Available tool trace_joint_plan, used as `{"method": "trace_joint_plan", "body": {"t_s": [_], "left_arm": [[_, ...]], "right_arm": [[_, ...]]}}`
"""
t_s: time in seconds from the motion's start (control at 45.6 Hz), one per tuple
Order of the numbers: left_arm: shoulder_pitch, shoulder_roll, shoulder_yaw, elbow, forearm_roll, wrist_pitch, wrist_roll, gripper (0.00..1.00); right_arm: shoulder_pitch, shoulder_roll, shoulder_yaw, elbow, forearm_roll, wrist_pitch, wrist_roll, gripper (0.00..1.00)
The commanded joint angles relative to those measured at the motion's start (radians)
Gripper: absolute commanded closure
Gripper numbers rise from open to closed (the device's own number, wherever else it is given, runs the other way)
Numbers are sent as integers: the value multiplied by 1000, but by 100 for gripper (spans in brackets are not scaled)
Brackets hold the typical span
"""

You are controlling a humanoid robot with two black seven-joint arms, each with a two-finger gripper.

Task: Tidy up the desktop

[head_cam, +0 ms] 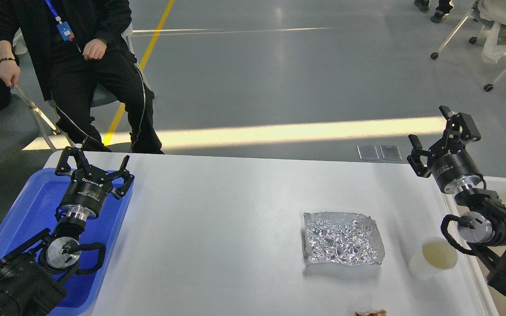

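I am judging that tidying is not yet begun: the desktop [218, 228] is filling the lower frame. My left gripper [94, 166] and right gripper [433, 136] are both hanging spread, empty. Next calls for reaching the crumpled foil [343, 239] lower right.

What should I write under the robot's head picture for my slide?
Both robot hands, left hand and right hand, open above a white desktop holding crinkled foil and a cup.
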Motion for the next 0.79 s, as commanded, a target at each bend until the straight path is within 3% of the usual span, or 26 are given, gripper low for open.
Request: {"method": "trace_joint_plan", "body": {"t_s": [0.0,0.219,0.373,0.768], "left_arm": [[0,0,0,0,1,0,0,0],[0,0,0,0,1,0,0,0],[0,0,0,0,1,0,1,0],[0,0,0,0,0,0,0,0]], "right_arm": [[-3,4,-9,14,-1,21,-10,0],[9,-16,-23,15,1,16,-15,0],[44,-90,-128,73,1,23,-99,0],[193,-294,-467,219,-219,13,-96,0]]}}
